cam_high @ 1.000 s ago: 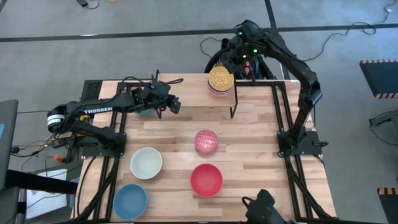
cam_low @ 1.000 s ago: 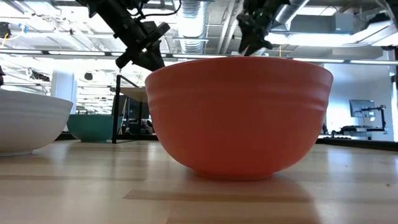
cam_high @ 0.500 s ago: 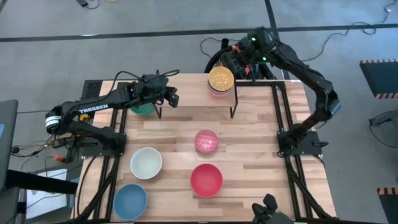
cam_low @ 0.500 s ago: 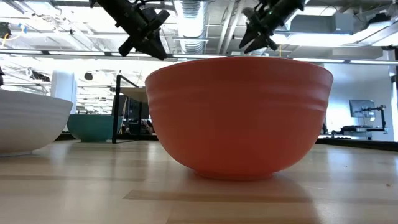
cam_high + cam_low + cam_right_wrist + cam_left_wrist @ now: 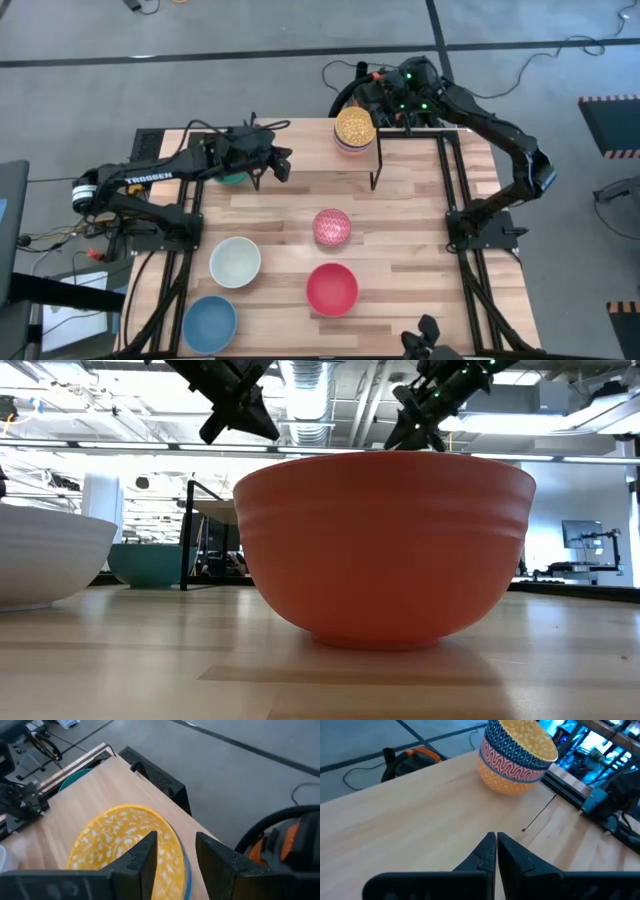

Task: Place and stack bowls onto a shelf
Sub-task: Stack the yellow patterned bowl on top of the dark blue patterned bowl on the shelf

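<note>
A yellow speckled bowl point(image 5: 355, 127) tops a stack at the right end of the shelf point(image 5: 300, 150); it also shows in the left wrist view point(image 5: 520, 742) and the right wrist view point(image 5: 125, 845). My right gripper point(image 5: 378, 93) point(image 5: 175, 852) is open and empty, just above the stack's far side. My left gripper point(image 5: 282, 165) point(image 5: 496, 845) is shut and empty above the bare shelf board point(image 5: 395, 820), left of the stack. A green bowl point(image 5: 229, 176) stands on the table by the shelf's left end. Pink speckled point(image 5: 332, 227), red point(image 5: 331, 288), cream point(image 5: 235, 261) and blue point(image 5: 209, 323) bowls stand on the table.
The red bowl point(image 5: 385, 545) fills the low view, with the cream bowl point(image 5: 45, 555) and the green bowl point(image 5: 150, 565) to its left. Black frame rails point(image 5: 455, 180) run along the table's sides. Bare wood lies between the shelf and the pink bowl.
My right gripper has stayed in about the same place by the stack and turned a little. My left gripper has risen a little above the shelf's left part. The bowls have stayed where they were.
</note>
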Robot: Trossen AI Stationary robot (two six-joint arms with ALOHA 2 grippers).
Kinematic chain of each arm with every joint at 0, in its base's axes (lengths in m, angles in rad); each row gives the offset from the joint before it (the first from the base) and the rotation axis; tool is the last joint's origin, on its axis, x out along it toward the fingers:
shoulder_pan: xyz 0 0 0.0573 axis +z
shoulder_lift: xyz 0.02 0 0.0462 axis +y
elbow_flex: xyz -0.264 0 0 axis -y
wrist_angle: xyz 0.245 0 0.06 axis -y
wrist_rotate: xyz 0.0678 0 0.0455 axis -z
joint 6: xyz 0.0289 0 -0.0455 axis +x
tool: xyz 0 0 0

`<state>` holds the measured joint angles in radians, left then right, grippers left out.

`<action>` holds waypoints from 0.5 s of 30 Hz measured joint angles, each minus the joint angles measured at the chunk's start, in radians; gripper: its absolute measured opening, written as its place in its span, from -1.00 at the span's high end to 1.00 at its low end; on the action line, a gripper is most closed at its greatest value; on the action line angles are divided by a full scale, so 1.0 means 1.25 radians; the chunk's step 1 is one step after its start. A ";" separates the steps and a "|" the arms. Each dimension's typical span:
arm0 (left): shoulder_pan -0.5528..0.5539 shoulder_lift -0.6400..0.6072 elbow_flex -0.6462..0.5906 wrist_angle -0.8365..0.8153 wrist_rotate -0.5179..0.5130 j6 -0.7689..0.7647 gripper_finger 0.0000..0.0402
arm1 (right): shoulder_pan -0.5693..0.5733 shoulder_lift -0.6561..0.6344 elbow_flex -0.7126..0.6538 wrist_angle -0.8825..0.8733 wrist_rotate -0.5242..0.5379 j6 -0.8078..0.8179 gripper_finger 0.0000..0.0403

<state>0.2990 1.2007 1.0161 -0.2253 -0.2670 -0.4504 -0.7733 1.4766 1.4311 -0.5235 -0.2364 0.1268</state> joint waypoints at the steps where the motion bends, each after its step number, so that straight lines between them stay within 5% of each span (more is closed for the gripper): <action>1: -0.008 0.000 0.000 -0.001 -0.009 -0.007 1.00 | 0.003 0.007 0.000 0.003 -0.001 0.000 0.22; 15: -0.067 0.003 0.000 -0.003 -0.091 -0.039 1.00 | 0.055 0.076 -0.001 0.052 -0.001 0.004 0.42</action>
<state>0.2156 1.2041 1.0161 -0.2293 -0.3812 -0.4988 -0.7044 1.5722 1.4305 -0.4590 -0.2376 0.1323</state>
